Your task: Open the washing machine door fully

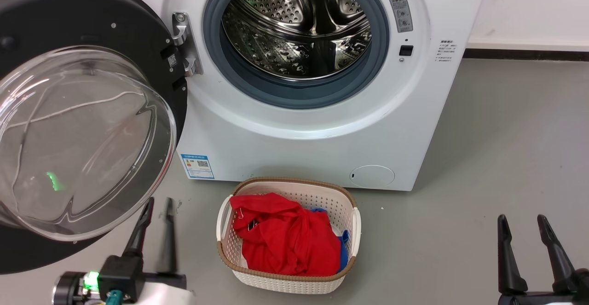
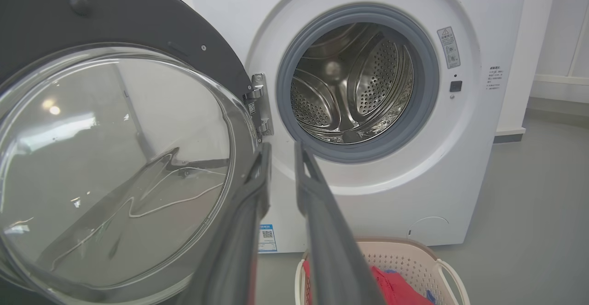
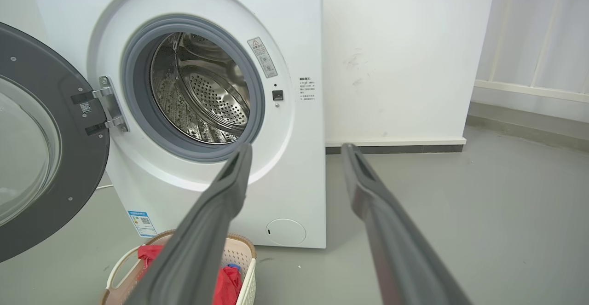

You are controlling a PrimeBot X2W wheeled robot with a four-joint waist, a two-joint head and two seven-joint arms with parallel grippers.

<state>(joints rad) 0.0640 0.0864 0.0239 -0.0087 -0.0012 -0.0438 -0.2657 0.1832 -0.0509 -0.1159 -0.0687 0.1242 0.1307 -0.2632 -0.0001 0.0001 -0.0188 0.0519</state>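
washing machine door (image 1: 83, 135) is hanging swung wide open off the hinge (image 1: 186, 43) on the left side of the washing machine (image 1: 322, 125), leaving the steel drum (image 1: 299, 29) exposed. left gripper (image 1: 159, 201) is hovering off the machine's lower left corner, just beside the door bowl's lower edge; can't tell if it's touching. its jaws are sitting slightly apart, gripping nothing. right gripper (image 1: 522, 218) is hanging well off to the machine's right over the floor (image 1: 483, 158), jaws spread wide, holding nothing. laundry basket (image 1: 294, 286) with a red garment (image 1: 285, 240) is sitting just in front of the machine.
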